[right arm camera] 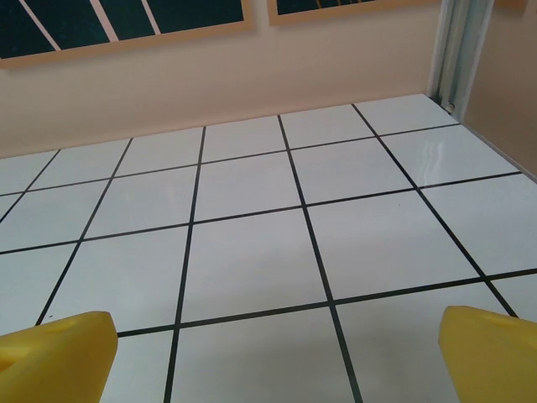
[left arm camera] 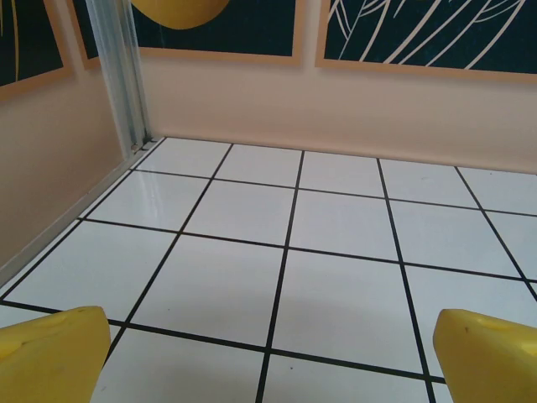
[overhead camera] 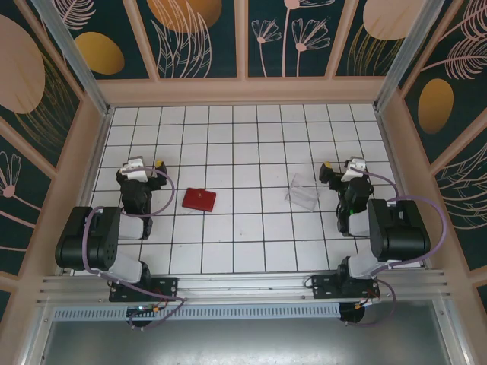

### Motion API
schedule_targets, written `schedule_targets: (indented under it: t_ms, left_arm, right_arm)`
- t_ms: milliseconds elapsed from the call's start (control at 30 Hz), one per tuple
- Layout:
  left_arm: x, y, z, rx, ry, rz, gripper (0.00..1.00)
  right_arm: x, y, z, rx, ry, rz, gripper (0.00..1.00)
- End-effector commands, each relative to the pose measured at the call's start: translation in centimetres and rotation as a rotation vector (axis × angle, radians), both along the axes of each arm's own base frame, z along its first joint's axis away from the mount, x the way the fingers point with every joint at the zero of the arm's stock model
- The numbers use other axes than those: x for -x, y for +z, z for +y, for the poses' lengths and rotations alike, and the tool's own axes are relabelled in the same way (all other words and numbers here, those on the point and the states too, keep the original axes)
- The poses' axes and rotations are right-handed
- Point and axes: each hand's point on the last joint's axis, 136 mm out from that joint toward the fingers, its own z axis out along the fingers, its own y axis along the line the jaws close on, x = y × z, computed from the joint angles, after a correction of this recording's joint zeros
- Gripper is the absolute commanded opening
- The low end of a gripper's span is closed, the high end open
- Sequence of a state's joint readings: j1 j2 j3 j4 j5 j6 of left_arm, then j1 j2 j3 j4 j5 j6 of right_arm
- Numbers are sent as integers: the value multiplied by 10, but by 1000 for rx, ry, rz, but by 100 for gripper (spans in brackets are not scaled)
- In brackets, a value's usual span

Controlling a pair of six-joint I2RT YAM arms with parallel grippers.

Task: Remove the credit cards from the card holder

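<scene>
Top external view first: where does the card holder (overhead camera: 199,200) lie? — DESK

Flat on the white tiled surface (overhead camera: 251,137), red face up, left of centre and slightly askew to the grid lines. It sits between the two arms, nearer the left one, and neither touches it. — PHOTOGRAPHER

And the see-through piece across from it? — DESK

A clear plastic stand (overhead camera: 303,195), right of centre, well apart from the red case and just inboard of the right arm. — PHOTOGRAPHER

The hands? — DESK

The left hand (overhead camera: 143,164) is poised to the left of the card holder, apart from it. The right hand (overhead camera: 342,166) is just to the right of the stand. Both are released and grasp nothing. In the left wrist view, the yellow fingers (left arm camera: 52,353) stand at opposite bottom corners, spread wide. White tiles and black grout lines show between them, running to the pale back wall and an aluminium corner post (left arm camera: 117,75). The right wrist view mirrors it: yellow fingers (right arm camera: 491,353) wide apart over the tiles, with the other corner post (right arm camera: 453,50) at upper right. — PHOTOGRAPHER
</scene>
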State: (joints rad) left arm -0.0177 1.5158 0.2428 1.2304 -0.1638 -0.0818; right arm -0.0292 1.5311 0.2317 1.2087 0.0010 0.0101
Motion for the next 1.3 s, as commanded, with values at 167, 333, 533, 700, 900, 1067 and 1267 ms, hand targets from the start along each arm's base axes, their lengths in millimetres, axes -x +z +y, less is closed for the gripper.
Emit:
schedule_targets:
  t_ms: [167, 333, 533, 700, 900, 1067, 1267]
  left_arm:
    - [0, 6, -1, -4, -11, -30, 99]
    - [0, 7, -1, -4, -10, -32, 99]
    - [0, 7, 0, -4, -10, -32, 99]
    - [0, 7, 0, -3, -10, -32, 99]
    - [1, 7, 0, -7, -9, -36, 99]
    - [-7, 17, -1, -9, -14, 9, 98]
    - [-12, 41, 1, 76, 49, 62, 98]
  right_arm:
    - [-3, 7, 0, -7, 0, -30, 99]
    - [-3, 7, 0, -7, 1, -30, 99]
    - [-3, 7, 0, -9, 4, -31, 99]
    - [-3, 7, 0, -8, 5, -30, 99]
    - [-3, 8, -1, -6, -4, -31, 99]
    - [-10, 18, -5, -8, -39, 9, 99]
    - [-16, 29, -3, -103, -48, 163, 99]
